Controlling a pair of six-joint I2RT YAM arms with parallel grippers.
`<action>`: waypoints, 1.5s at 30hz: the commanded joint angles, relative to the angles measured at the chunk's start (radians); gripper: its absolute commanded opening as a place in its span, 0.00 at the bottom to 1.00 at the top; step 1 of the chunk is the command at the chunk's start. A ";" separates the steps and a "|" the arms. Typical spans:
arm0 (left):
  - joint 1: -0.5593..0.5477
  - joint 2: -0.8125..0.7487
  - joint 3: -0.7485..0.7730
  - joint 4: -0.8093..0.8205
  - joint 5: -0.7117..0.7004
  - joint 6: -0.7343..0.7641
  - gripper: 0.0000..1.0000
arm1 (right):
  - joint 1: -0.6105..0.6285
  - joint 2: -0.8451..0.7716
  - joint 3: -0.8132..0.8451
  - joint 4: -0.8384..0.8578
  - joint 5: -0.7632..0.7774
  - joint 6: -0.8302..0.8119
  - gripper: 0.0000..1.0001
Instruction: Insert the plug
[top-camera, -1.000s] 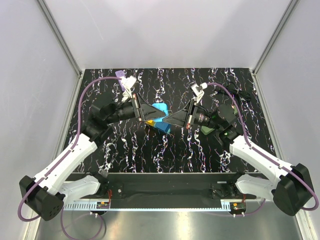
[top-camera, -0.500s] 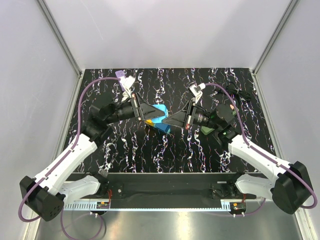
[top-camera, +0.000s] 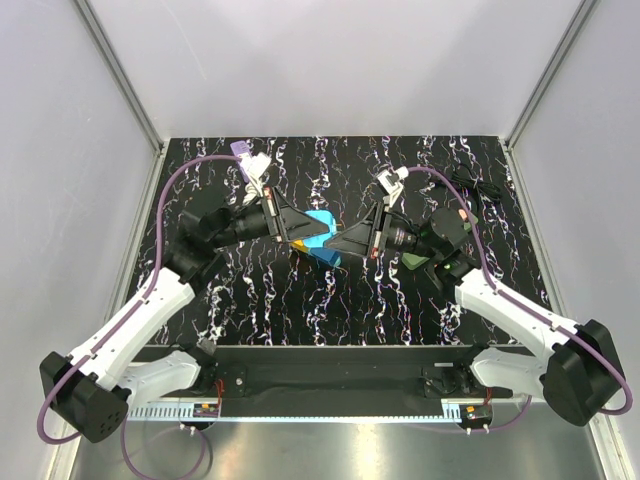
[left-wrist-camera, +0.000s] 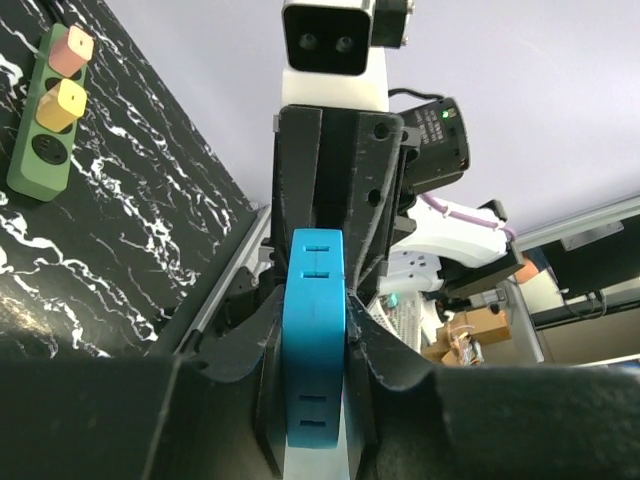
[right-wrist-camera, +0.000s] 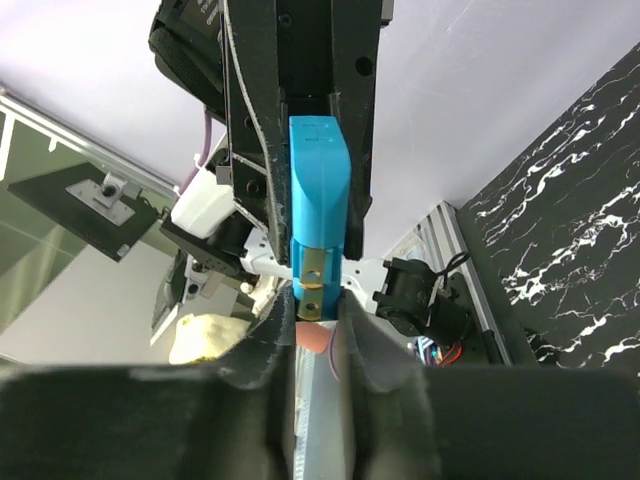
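The blue plug hangs above the middle of the table, and my left gripper is shut on it. In the left wrist view the plug sits tight between both fingers, with the left gripper around its flat sides. My right gripper faces it from the right. The right wrist view shows the plug with its brass prongs pointing at me. The right gripper is slightly open, its tips close around that pronged end. The green power strip lies on the table.
The green strip lies partly under my right arm and holds a pink plug and a yellow plug. A black object lies at the back right. Grey walls close the table at the back and both sides.
My right gripper has shifted a little left onto the plug's pronged end, and its jaws have parted from shut. The left gripper has held its place with the plug.
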 joint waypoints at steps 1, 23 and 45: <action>0.005 -0.004 0.041 -0.011 -0.009 0.054 0.00 | 0.009 -0.002 -0.013 0.014 0.002 0.010 0.42; 0.500 0.603 0.455 -0.412 -0.636 0.507 0.00 | 0.009 -0.012 0.112 -0.659 0.513 -0.370 0.89; 0.696 0.253 0.032 -0.325 -0.630 0.230 0.00 | 0.103 1.388 1.662 -1.084 0.686 -0.763 0.64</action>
